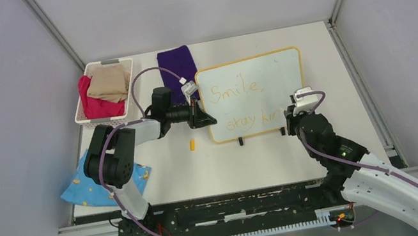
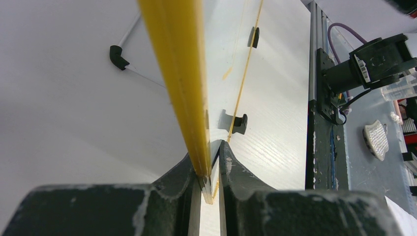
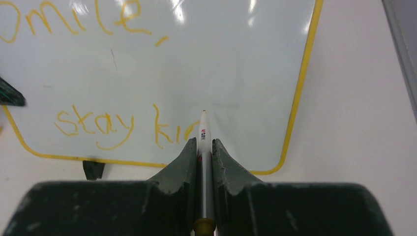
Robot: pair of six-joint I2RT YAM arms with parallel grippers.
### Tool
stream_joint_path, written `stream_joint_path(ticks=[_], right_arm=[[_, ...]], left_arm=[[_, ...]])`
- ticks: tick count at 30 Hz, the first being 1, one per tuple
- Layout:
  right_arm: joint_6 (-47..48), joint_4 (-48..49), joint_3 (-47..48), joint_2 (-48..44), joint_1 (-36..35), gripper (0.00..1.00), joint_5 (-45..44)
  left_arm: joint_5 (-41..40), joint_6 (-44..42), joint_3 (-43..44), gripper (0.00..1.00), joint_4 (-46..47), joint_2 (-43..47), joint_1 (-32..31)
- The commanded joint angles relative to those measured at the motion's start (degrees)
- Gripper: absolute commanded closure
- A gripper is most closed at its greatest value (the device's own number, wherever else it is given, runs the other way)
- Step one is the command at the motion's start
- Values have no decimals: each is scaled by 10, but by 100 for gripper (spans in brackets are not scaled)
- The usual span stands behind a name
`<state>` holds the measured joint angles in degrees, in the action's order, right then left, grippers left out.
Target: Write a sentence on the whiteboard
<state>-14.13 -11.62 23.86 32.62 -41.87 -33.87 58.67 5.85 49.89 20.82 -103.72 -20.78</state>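
The whiteboard (image 1: 264,79) with a thin yellow frame stands on the table right of centre. The sentence (image 1: 234,91) in orange-yellow reads "Smile," above and "stay kin" below; the right wrist view (image 3: 93,125) shows it too. My left gripper (image 1: 206,118) is shut on the board's left edge, and the yellow frame (image 2: 184,88) runs between its jaws. My right gripper (image 1: 293,117) is shut on a white marker (image 3: 204,140) whose tip touches the board just right of "kin".
A small orange marker cap (image 1: 192,144) lies on the table left of the board. A white basket (image 1: 81,111) with red and tan cloths stands at the back left, a purple cloth (image 1: 176,63) beside it. A blue cloth (image 1: 80,191) lies at the front left.
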Motion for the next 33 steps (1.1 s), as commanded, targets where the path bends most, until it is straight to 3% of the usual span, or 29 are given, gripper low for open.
stream_joint_path(ticks=[1,15,33], right_arm=[[31,34,65,16,4,100,-47],[45,82,84,74,50,100,-19],[22,77,45,73,80,100,17]], left_arm=[[-136,-82,-22,98,-94,-49,-26],[-137,-83,-23,98,-94,-50,-27],[-138,-83,-22,98,-94,-50,-27]])
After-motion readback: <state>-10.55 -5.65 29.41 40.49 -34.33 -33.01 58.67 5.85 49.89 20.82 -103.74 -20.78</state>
